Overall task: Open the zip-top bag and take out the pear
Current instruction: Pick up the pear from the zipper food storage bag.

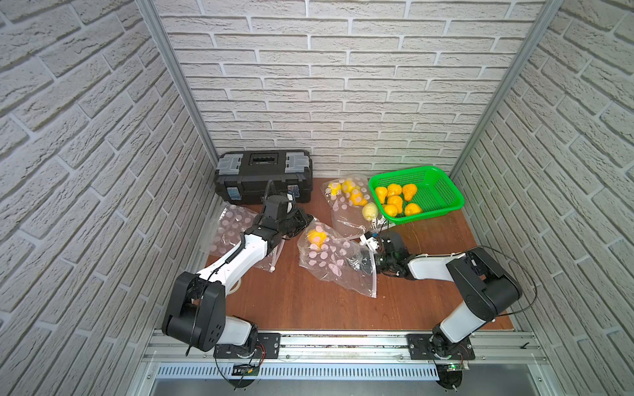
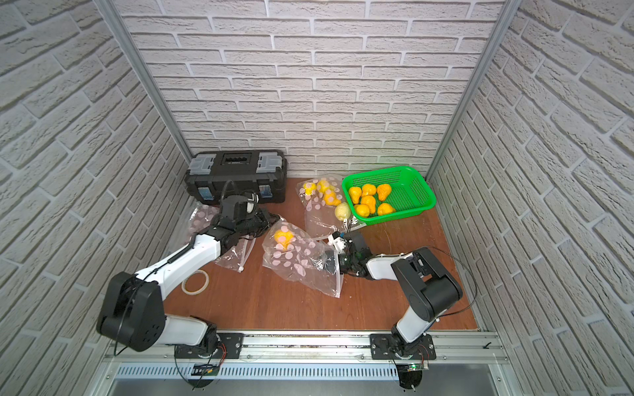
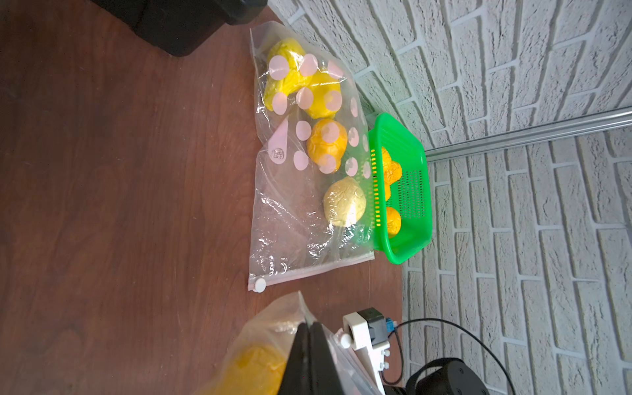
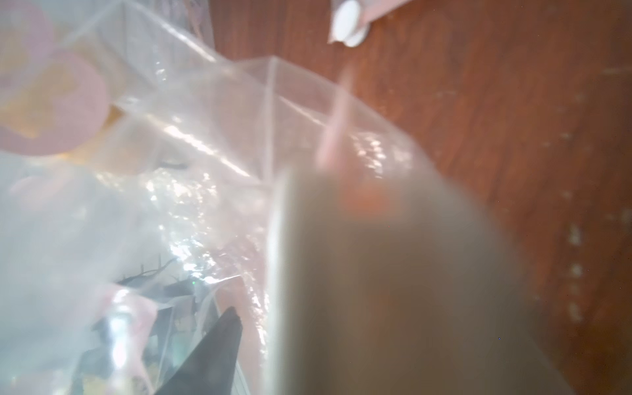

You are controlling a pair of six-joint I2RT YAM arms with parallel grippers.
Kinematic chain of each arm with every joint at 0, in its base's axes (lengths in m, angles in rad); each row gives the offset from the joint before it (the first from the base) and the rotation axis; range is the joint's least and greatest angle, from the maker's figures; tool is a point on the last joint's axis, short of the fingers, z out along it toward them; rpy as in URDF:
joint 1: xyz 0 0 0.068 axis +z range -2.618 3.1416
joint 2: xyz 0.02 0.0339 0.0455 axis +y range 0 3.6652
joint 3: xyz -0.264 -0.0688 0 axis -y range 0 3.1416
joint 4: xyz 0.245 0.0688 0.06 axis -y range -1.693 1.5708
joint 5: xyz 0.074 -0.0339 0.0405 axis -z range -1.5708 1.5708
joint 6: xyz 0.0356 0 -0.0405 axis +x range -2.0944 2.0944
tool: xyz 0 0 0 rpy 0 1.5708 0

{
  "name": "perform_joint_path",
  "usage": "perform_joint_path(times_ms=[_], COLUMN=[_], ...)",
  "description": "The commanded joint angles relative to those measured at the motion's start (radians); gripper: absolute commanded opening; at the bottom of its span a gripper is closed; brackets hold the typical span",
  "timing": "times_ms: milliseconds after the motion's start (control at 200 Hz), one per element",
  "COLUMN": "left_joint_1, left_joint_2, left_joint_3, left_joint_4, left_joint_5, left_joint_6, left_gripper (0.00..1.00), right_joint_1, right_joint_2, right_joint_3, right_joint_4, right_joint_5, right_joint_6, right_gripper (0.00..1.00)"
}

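Nearest the lens, an aluminium rail (image 1: 343, 337) carries both arm bases along the front edge of the wood-grain table (image 1: 308, 301).

1. Left arm: the black elbow housing sits low and near; the white forearm runs away from the rail toward the rear, and the wrist bends rightward. The left gripper (image 1: 306, 219) has its black fingers (image 3: 309, 345) pressed together, pinching the raised rear corner of the zip-top bag (image 1: 329, 260).
2. A flat ring of tape (image 2: 195, 282) lies beside the forearm. An empty dotted bag (image 1: 233, 226) lies under the wrist. A black hard-plastic toolbox (image 1: 262, 178) stands against the brick-pattern wall.
3. The zip-top bag is clear crinkled film with pink dots. The pear (image 1: 316, 237), yellow and lumpy, sits inside at its rear end, close to the left gripper.
4. Right arm: the forearm lies level, pointing left. The right gripper (image 1: 363, 264) is inside the bag mouth, jaws parted, apart from the pear.
5. A second bag (image 1: 346, 205) holds several fruits. A green mesh basket (image 1: 446, 187) holds orange ones.
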State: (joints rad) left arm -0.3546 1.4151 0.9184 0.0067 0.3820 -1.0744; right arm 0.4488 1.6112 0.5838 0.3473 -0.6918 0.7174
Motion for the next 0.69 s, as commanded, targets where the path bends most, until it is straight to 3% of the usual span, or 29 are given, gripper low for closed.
perform_joint_path(times_ms=[0,165,305,505,690], left_joint_1=[-0.007,-0.025,-0.041,-0.066,-0.088], left_joint_2=[0.058,0.140,0.200,0.288,0.344], left_joint_3=[-0.002,-0.009,-0.024,-0.041,-0.044], left_joint_4=[0.050,0.045,0.055,0.088,0.111], left_joint_5=[0.046,0.048,0.038,0.038,0.034], left_joint_6=[-0.010,0.011,0.023,0.031,0.033], left_gripper=[0.00,0.00,0.00,0.00,0.00], right_joint_1=[0.060,0.151,0.190,0.243,0.267], right_joint_2=[-0.084,-0.142,-0.128,-0.048,0.041], right_joint_3=[0.013,0.063,0.057,0.131,0.182], right_joint_4=[0.002,-0.093,0.007,-0.018,0.006], right_joint_5=[0.005,0.177,0.246,0.373,0.410], right_joint_6=[-0.139,-0.290,-0.360,-0.433,-0.467], right_gripper=[0.62,0.62,0.61,0.61,0.59])
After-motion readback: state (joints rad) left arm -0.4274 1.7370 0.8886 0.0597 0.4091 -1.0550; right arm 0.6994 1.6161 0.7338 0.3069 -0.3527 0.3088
